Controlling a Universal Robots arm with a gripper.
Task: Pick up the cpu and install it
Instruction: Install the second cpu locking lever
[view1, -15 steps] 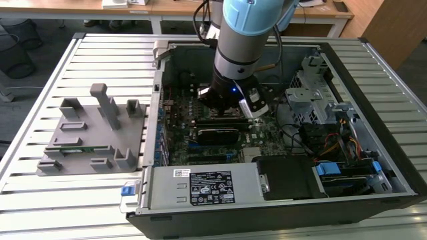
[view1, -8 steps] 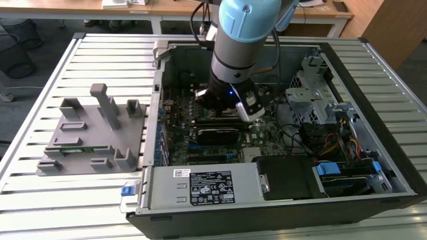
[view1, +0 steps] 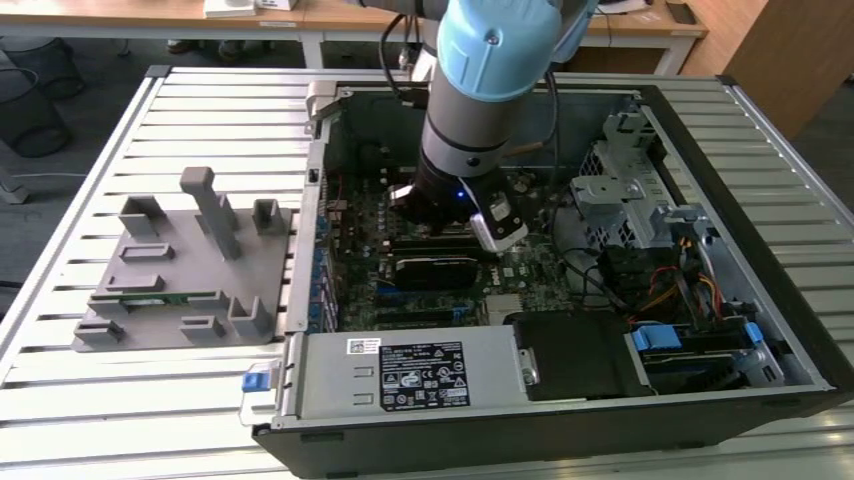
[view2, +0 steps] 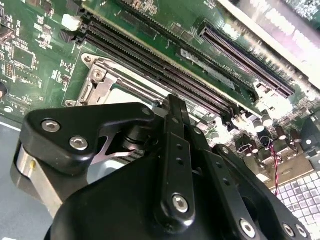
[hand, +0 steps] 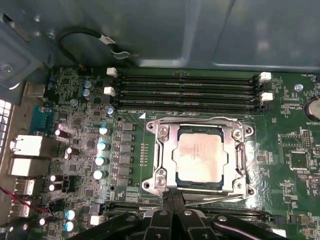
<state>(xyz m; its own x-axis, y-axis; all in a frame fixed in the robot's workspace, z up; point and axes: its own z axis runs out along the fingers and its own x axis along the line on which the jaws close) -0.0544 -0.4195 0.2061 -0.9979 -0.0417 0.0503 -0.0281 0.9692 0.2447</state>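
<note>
Gripper: black fingers (hand: 172, 212) converged to a narrow tip in the first wrist view, closed together with nothing visible between them; the gripper (view1: 447, 215) hung low inside the open computer case (view1: 747, 330) in the exterior view, on the arm's grey and pale blue wrist (view1: 487, 90).
Gripper linkage: black links and silver screws of the gripper body (view2: 170, 170) crossed the second wrist view, above the board.
Cpu: one cpu (hand: 199, 152), silvery-grey top with a pale rim, lay flat inside the socket frame (hand: 162, 150) on the motherboard (hand: 295, 165).
Cpu relative to gripper: fingertips stood just beside the socket frame's near edge, apart from the cpu's top; whether they touched the frame could not be told.
Socket: one square metal frame with screws at its corners, around the cpu; part of it also showed behind the gripper in the second wrist view (view2: 97, 82).
Memory slots: four long black slots (hand: 187, 90) ran side by side just beyond the socket, white latches at their ends.
Capacitors: a column of four silver-blue cans (hand: 101, 152) stood near the socket.
Parts fixture: one grey holder (view1: 187, 265) sat on the slatted table (view1: 80, 200), at the exterior view's left of the case, well apart from the gripper.
Power supply: one labelled metal box (view1: 400, 372) lay along the case's near side.
</note>
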